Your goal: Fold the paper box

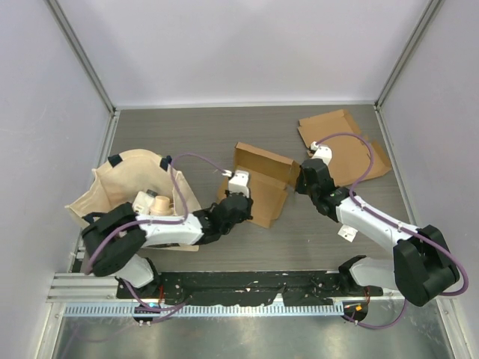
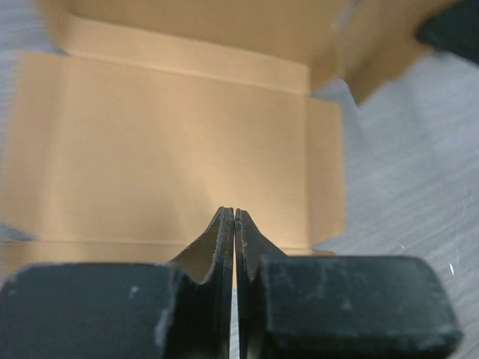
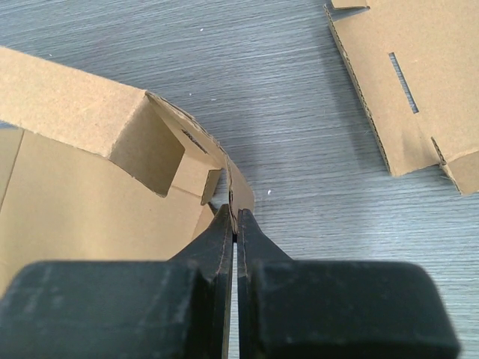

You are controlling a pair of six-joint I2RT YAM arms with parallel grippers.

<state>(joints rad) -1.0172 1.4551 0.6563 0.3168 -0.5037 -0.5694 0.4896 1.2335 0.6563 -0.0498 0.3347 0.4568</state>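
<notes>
Matt corrugated cardboard box; table looks like grey wood-grain laminate.

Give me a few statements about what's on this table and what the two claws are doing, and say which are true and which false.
1. Two cardboard pieces lie on the table. True: a half-folded box and a flat sheet.
2. The box is fully closed. False: it is open, with only some walls raised.
3. Both grippers are wide open. False: the left gripper and the right gripper each have their fingers pressed together.
4. A cloth bag sits on the left arm's side. True.
5. The right gripper holds the flat sheet. False: the sheet lies apart, and that gripper is at the box's corner.
</notes>
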